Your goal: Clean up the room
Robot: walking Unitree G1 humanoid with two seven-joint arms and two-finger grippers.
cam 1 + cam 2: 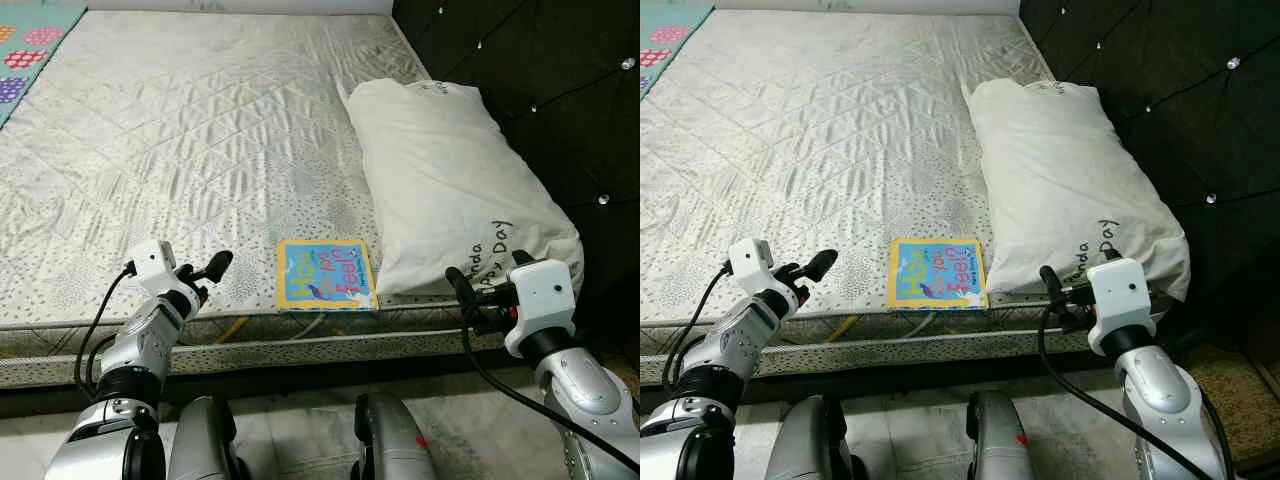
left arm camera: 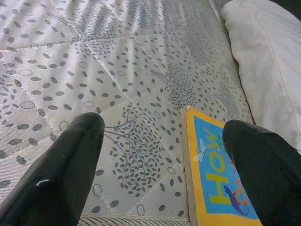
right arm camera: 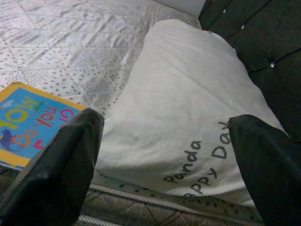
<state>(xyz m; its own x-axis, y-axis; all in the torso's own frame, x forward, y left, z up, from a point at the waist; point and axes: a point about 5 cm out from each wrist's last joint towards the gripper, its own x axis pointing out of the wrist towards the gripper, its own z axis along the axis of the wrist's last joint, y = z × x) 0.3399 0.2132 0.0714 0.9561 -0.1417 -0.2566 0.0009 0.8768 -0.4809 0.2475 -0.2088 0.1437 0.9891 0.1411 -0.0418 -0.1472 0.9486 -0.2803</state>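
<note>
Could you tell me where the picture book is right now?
The picture book lies flat at the mattress's near edge, touching the pillow on its right.

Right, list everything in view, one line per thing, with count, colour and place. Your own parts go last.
mattress: one, pale grey quilted, spanning the scene
pillow: one, white with dark lettering, on the mattress by the headboard
book: one, blue with yellow border, flat at the mattress's near edge, beside the pillow
headboard: one, black tufted, on the right
play mat: one, teal with coloured patches, far left corner
left gripper: open, at the near edge left of the book
right gripper: open, facing the pillow's near end
</note>
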